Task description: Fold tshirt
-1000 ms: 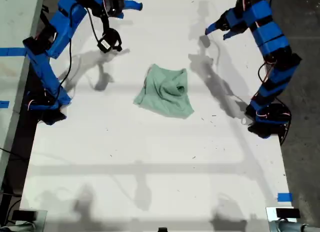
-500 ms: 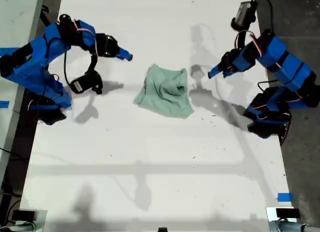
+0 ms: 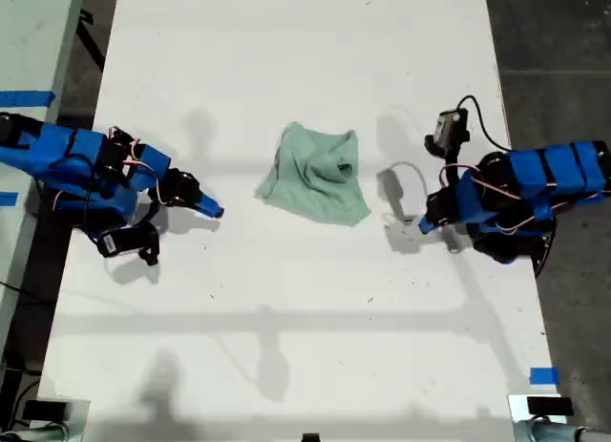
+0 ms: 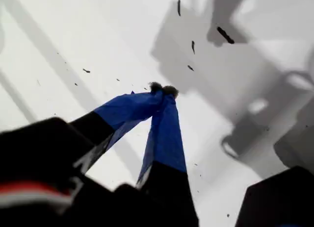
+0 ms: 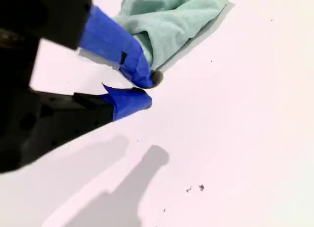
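The jaws of my first gripper (image 4: 164,92) are pressed tip to tip with nothing between them, low over the white table (image 3: 286,318) on the exterior view's right. The jaws of my second gripper (image 5: 147,91) seem to be a tiny bit apart and hold nothing. They point at the bare table beside the tshirt (image 3: 318,175), which lies in a crumpled heap in the middle of the table, near them but not touching. Since a second ago both arms have come down from high up and tucked in close to their bases, and the tshirt has not moved.
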